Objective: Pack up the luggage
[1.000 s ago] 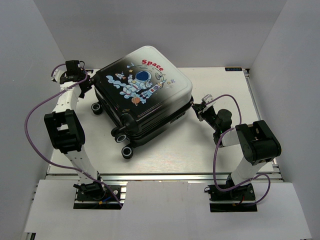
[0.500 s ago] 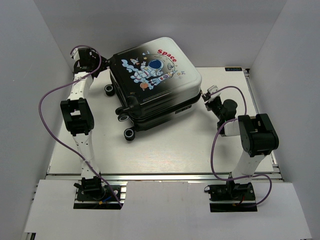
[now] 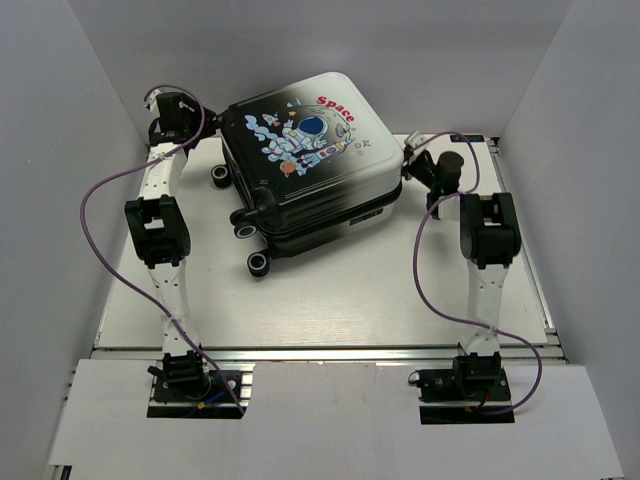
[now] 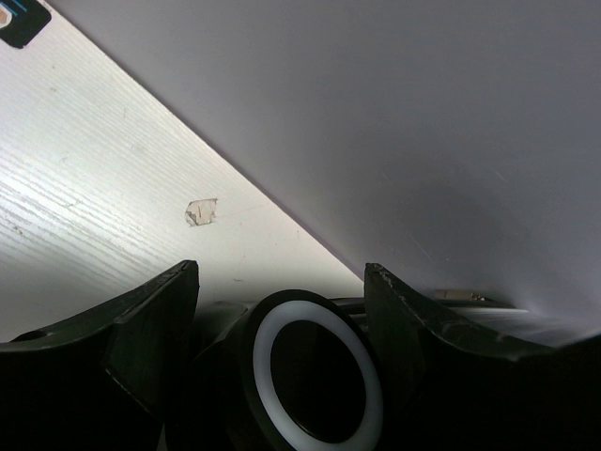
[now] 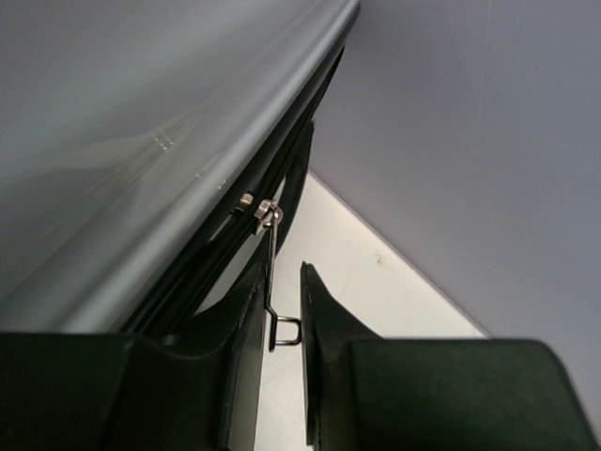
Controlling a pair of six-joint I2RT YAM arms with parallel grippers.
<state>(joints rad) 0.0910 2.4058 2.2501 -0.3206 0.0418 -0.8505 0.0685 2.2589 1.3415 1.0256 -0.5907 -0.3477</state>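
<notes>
The luggage (image 3: 310,165) lies flat and closed at the back of the table, astronaut print and red "Space" facing up, with three black wheels showing on its left side. My left gripper (image 3: 196,138) sits at the case's back left corner. In the left wrist view its fingers (image 4: 282,282) clasp a black wheel with a white ring (image 4: 319,376). My right gripper (image 3: 412,165) is at the case's right edge. In the right wrist view it (image 5: 282,272) is shut on the metal zipper pull (image 5: 274,282) hanging from the zip under the grey shell (image 5: 141,141).
White walls close in the table (image 3: 330,290) at the back and both sides, close to both grippers. A scrap of tape (image 4: 200,212) lies on the tabletop near the back wall. Purple cables loop off both arms.
The luggage has slid toward the back and right and turned a little. Both arms have stretched farther back with it, and the right gripper has travelled back along the case's right edge.
</notes>
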